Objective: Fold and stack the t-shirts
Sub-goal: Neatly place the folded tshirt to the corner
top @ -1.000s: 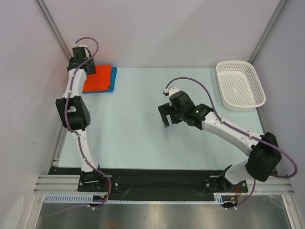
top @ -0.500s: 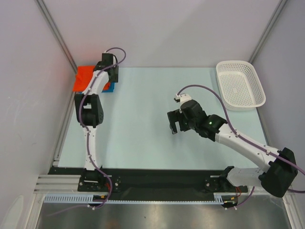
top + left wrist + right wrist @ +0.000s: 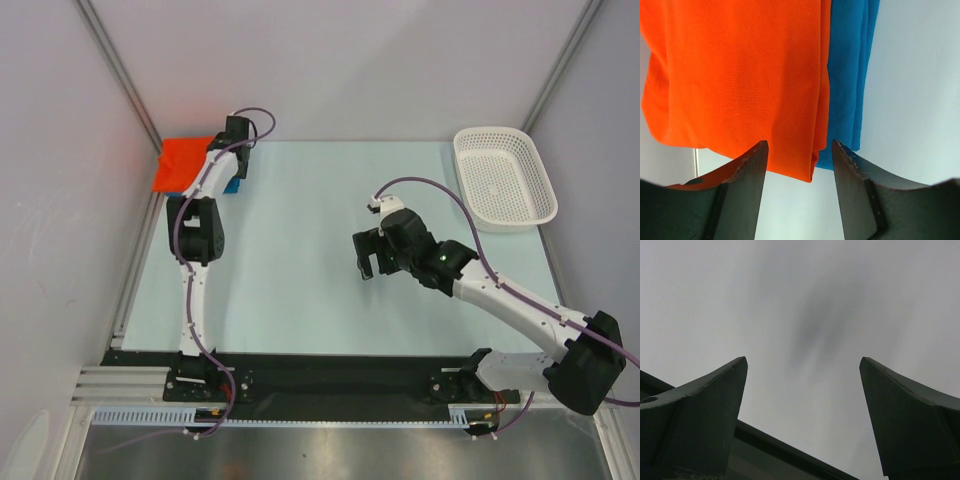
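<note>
status at this moment: both t-shirts lie folded at the far left corner of the surface (image 3: 300, 250), the orange-red shirt (image 3: 735, 75) on top of the blue shirt (image 3: 852, 70). the stack is not square: the orange-red one sits offset to the left, so a strip of blue shows along its right side. the left gripper (image 3: 799, 144) hangs over the near right corner of the stack, its fingers part-way apart and grasping nothing. in the left wrist view the folded edges run straight away from it, but the long axis of the stack lies across its line of approach, and the step between orange-red and blue falls in the gap between the fingers. the right gripper (image 3: 364, 262) is spread wide and empty over the bare middle of the surface, well apart from the shirts. the white basket (image 3: 505, 215) stands at the far right corner, with nothing visible inside it. in my judgement the folding is done and the stack only needs squaring. the left arm is plainly the nearer one for that. the main risk is dragging the top shirt further off the blue one.
</note>
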